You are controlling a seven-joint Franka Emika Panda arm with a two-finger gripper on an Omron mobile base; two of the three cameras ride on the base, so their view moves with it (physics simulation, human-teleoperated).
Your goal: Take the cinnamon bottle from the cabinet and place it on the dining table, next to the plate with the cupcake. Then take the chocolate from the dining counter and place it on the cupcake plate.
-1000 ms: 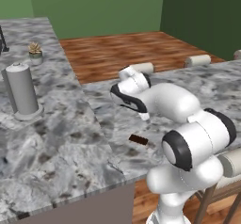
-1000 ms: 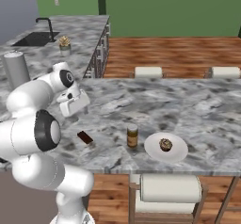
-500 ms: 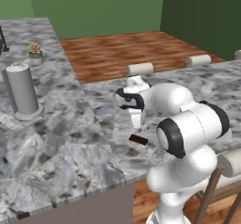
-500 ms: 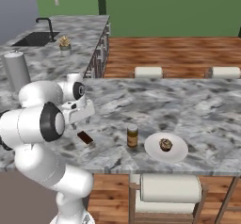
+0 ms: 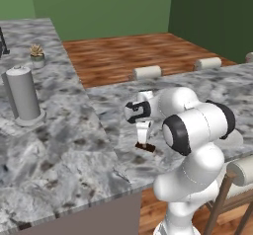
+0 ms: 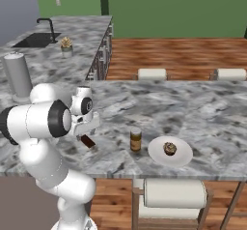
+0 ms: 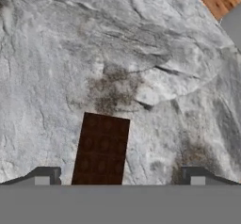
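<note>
The chocolate (image 6: 88,141) is a flat dark bar lying on the marble dining counter (image 6: 193,113) near its front edge. My gripper (image 6: 86,130) hangs just above it, pointing down, open. In the hand view the chocolate (image 7: 101,150) lies between the two fingertips (image 7: 43,176), nearer the left one, and nothing is gripped. In the left base view the gripper (image 5: 143,136) stands over the chocolate (image 5: 146,147). The cinnamon bottle (image 6: 136,140) stands upright beside the white plate (image 6: 182,156), which carries the cupcake (image 6: 169,149).
A tall grey cylinder (image 6: 18,77) stands on the counter to the left, also the grey cylinder (image 5: 22,93). A small potted plant (image 6: 66,44) and a sink with faucet (image 6: 36,38) lie further back. Padded stools (image 6: 173,193) sit under the near edge and others (image 6: 152,73) beyond the far edge.
The arm has swung forward and lowered the hand from above the counter down onto the chocolate. The jaws stayed open. Bottle, plate and cupcake have not moved.
</note>
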